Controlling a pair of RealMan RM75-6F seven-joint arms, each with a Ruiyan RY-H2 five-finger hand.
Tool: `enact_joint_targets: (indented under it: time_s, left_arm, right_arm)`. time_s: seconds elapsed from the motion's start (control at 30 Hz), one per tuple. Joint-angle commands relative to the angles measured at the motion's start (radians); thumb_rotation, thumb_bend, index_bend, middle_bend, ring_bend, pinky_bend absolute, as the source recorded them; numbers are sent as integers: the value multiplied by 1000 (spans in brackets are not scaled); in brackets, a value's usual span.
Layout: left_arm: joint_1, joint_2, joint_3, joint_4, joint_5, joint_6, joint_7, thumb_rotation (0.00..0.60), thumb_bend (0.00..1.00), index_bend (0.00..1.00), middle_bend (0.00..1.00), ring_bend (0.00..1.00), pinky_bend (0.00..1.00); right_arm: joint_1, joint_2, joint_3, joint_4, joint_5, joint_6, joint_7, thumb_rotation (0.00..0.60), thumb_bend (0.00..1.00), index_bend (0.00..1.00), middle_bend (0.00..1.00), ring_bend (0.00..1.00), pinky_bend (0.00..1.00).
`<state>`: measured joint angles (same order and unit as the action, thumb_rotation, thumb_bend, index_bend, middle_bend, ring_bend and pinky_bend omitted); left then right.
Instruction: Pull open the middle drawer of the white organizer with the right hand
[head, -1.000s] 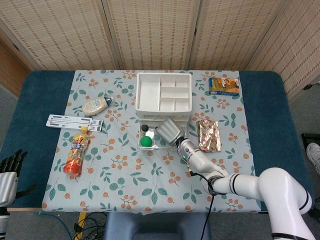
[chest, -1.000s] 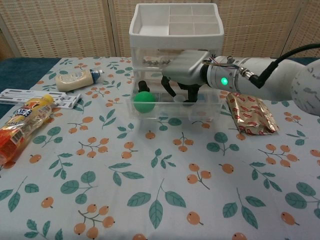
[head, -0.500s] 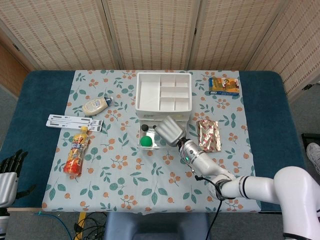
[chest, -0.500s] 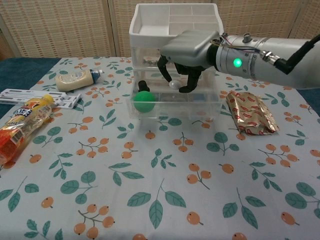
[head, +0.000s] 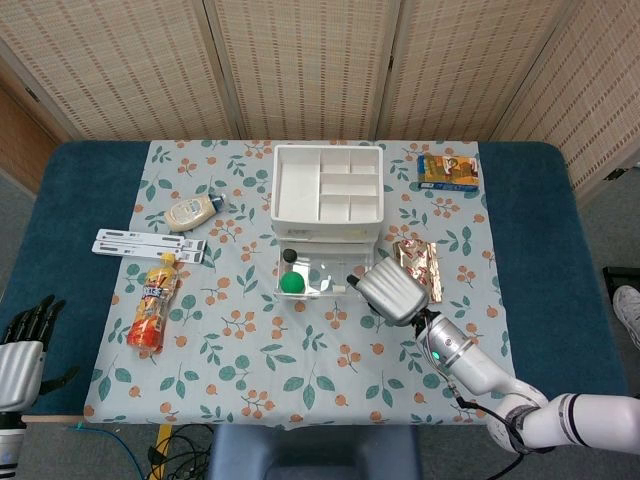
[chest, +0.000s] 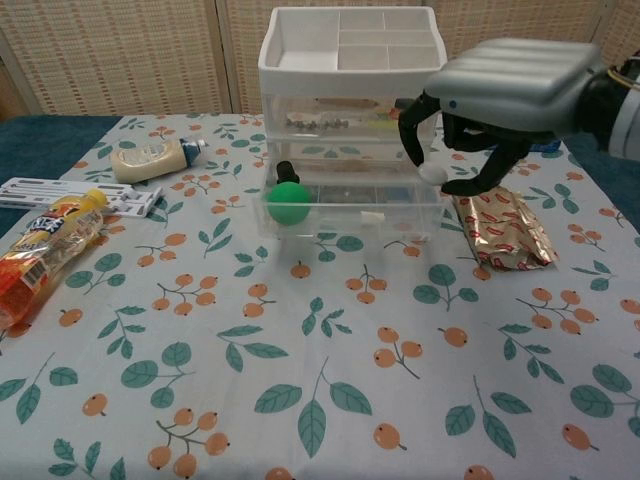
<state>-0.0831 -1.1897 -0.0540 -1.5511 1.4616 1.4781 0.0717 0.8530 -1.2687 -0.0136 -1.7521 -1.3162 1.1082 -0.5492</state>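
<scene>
The right hand (chest: 487, 110) hangs just off the drawer's right front corner, fingers curled in, holding a small white round thing as far as I can see. A drawer (chest: 352, 204) of the white organizer (head: 327, 195) sticks way out over the bench, green ball (chest: 287, 201) inside. Doesn't look done to me yet.
</scene>
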Motion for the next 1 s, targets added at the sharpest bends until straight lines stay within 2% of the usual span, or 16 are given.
enact_joint_targets:
  time_s: [0.03,0.17,0.3,0.47,0.57,0.9,1.0]
  left_arm:
    - [-2,-1,1,-6,4,0,6,600,136,81,67,107,110]
    - [-4,-3,3,-14,6,-1,13,600,136,81,67,107,110]
    - [-4,-2,5,-18,6,-2,17,600,136,81,67,107,110]
    - [-3,2,4,-22,6,2,17,600,136,81,67,106,110]
    - [-1,2,5,-21,3,1,16,600,136,81,67,106,110]
    - [-2,-1,6,-16,4,-1,8,600,136,81,67,107,110]
    - [-1,0,5,-14,3,2,6,600,136,81,67,107,110]
  right_arm:
    - [-72,-3,-53,37,-97,63,68,600,357,494,995,1000,1000]
    - [-123,-42,-86,114,-161,88,125,600,358,494,990,1000,1000]
    - [-156,-84,-103,191,-173,71,153,600,359,494,983,1000,1000]
    - [-174,-125,-96,257,-161,27,181,600,359,488,977,1000,1000]
    - [-180,-138,-85,279,-156,9,191,600,359,440,974,1000,1000]
    - [-222,-127,-65,267,-148,6,202,600,359,244,957,1000,1000]
    - [-252,-105,-61,249,-163,55,208,600,359,237,949,1000,1000]
